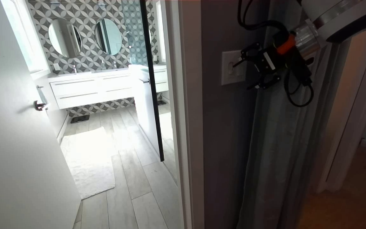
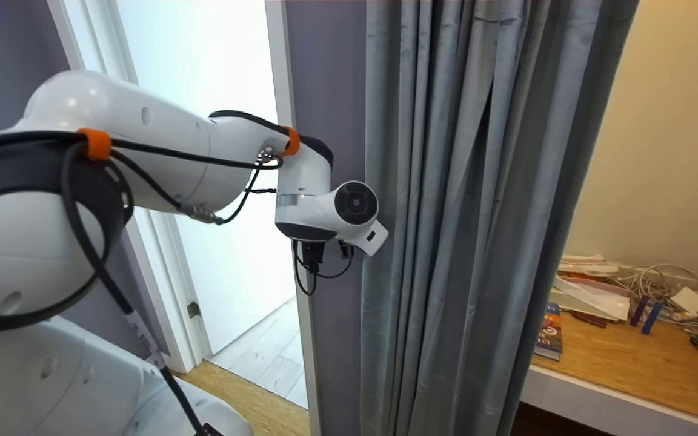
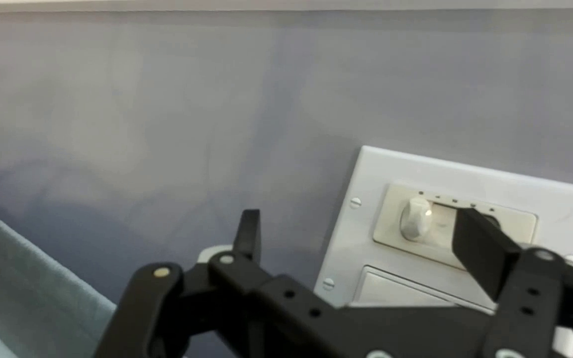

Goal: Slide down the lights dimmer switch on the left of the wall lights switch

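The wall lights switch is a white wall plate (image 1: 229, 79); its upper part fills the right of the wrist view (image 3: 346, 253). On it, the dimmer's pale knob (image 3: 416, 219) sits at the left end of its slot in the wrist view. A flat rocker (image 3: 396, 292) lies beside the dimmer, partly covered by the gripper. My gripper (image 3: 358, 226) is open, its fingers wide apart and holding nothing. One black finger (image 3: 485, 248) overlaps the slot, apart from the knob; whether it touches the plate I cannot tell. The other finger (image 3: 249, 231) is off the plate's edge.
A grey curtain (image 2: 440, 200) hangs right beside the plate and the arm. On the opposite side stands a door frame (image 1: 189, 105) with an open white door (image 1: 21, 127) beyond. A loose cable (image 1: 302, 105) loops under the wrist. A cluttered desk (image 2: 628, 357) stands past the curtain.
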